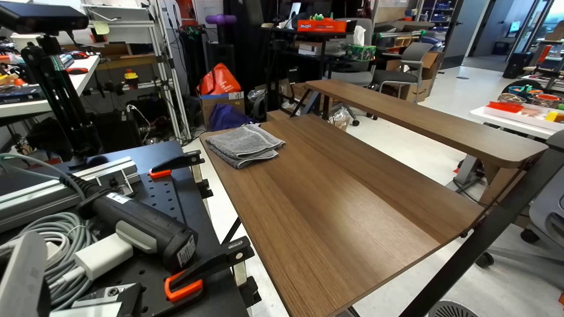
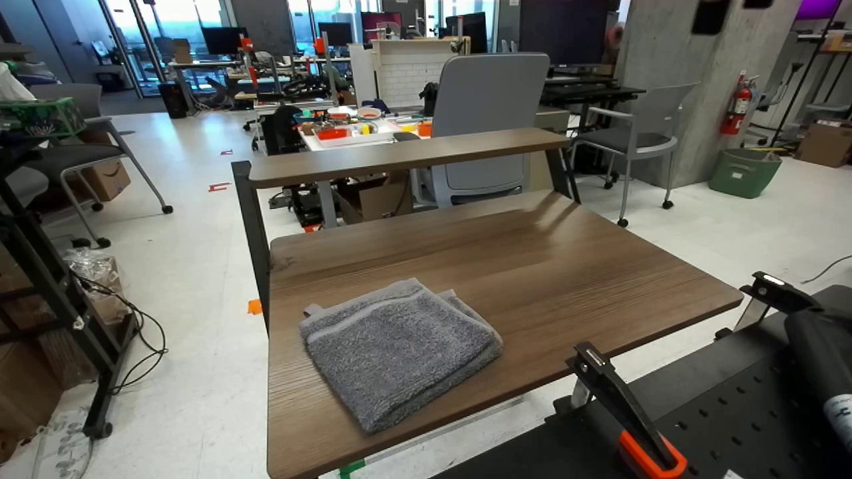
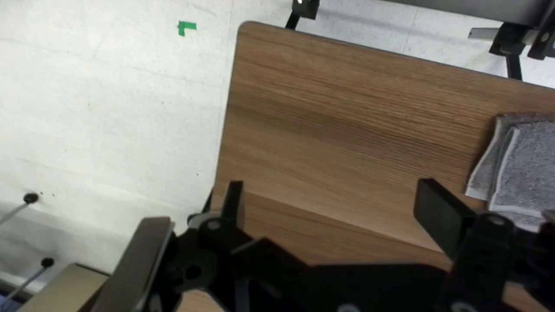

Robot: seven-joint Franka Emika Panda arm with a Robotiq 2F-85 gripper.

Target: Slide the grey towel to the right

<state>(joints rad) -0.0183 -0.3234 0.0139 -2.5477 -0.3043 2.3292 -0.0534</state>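
Observation:
The grey towel is folded, with soft layered edges, and lies flat on the brown wooden table. It shows in both exterior views, near a table corner, as the grey towel point(image 1: 244, 143) and the grey towel point(image 2: 403, 352). In the wrist view only part of the grey towel point(image 3: 527, 164) shows, cut off by the right edge. My gripper point(image 3: 330, 190) shows only in the wrist view. Its two black fingers are wide apart with nothing between them. It is above the table, with the towel beyond its right finger and apart from it. The gripper is out of view in both exterior views.
The wooden table point(image 1: 335, 211) has a raised shelf point(image 1: 423, 114) along its long side, also seen in an exterior view point(image 2: 413, 154). A black bench point(image 1: 176, 193) with orange-handled clamps point(image 1: 185, 286) stands along the opposite side. A grey chair point(image 2: 489, 120) stands behind the shelf.

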